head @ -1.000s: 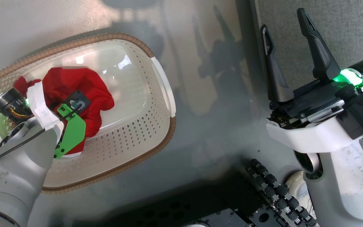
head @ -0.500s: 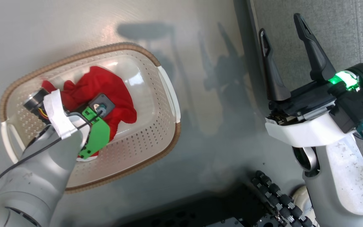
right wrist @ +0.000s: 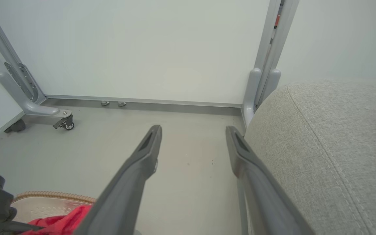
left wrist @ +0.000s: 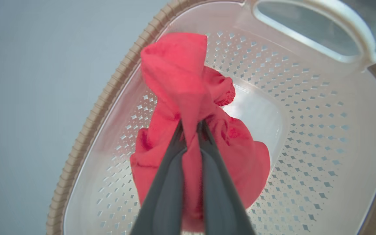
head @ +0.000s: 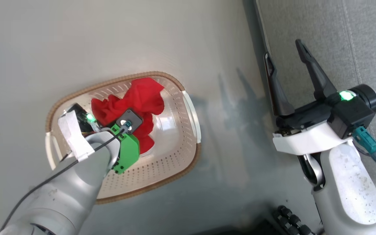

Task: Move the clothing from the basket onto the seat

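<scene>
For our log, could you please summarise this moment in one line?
left gripper: shut on clothing | right gripper: open | clothing over basket

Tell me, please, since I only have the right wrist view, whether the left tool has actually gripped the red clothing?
Observer: Yes. In the left wrist view the left tool is shut on a fold of the clothing, which is bunched around its tips.
Operator: Thank you. Is the clothing out of the basket?
Observer: Not yet. In the head view all the red fabric sits inside the outline of the basket; whether it has left the bottom I cannot tell.
Operator: Is anything else lying in there?
Observer: The left wrist view shows the perforated bottom bare around the red fabric; beneath it I cannot tell.
</scene>
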Controlling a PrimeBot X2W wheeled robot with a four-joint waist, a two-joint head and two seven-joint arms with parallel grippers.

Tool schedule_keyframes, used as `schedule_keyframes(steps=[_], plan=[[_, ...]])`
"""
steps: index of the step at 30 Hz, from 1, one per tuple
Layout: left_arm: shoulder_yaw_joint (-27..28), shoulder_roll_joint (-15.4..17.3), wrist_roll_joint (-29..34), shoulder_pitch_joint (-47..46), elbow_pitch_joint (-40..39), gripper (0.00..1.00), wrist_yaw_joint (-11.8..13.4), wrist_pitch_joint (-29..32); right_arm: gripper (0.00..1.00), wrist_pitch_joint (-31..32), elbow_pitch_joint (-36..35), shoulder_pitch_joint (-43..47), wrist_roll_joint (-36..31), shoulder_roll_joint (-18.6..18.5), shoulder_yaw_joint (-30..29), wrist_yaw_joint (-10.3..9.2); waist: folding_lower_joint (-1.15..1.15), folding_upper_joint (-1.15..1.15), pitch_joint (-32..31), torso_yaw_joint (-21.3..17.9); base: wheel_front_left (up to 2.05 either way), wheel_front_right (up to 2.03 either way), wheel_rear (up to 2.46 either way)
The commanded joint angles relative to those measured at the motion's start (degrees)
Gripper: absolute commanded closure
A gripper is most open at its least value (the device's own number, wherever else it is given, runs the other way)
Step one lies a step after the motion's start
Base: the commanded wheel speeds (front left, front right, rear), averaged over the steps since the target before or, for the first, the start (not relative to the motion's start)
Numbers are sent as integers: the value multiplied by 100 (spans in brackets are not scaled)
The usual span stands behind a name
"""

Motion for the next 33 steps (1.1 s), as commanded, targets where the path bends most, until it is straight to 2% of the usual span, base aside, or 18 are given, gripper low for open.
schedule_keyframes(steps=[1, 6, 16, 33], plan=[[54, -55, -105, 133, -71, 100, -18, -60, 0, -14, 72, 126, -31, -22, -28, -8, 0, 53, -571, 316, 0, 0, 0], [172, -108, -276, 389, -519, 100, -27, -96, 0, -14, 295, 325, -65, -21, -81, -8, 0, 53, -1132, 482, 0, 0, 0], [675, 89, -441, 1064, -1900, 100, 137, -97, 0, -14, 574, 778, -13, -21, -127, -8, 0, 53, -2106, 746, 0, 0, 0], [1602, 281, -286, 1630, -4176, 100, 155, -98, 0, -14, 764, 1354, 93, -20, -110, -8, 0, 53, -3128, 838, 0, 0, 0]])
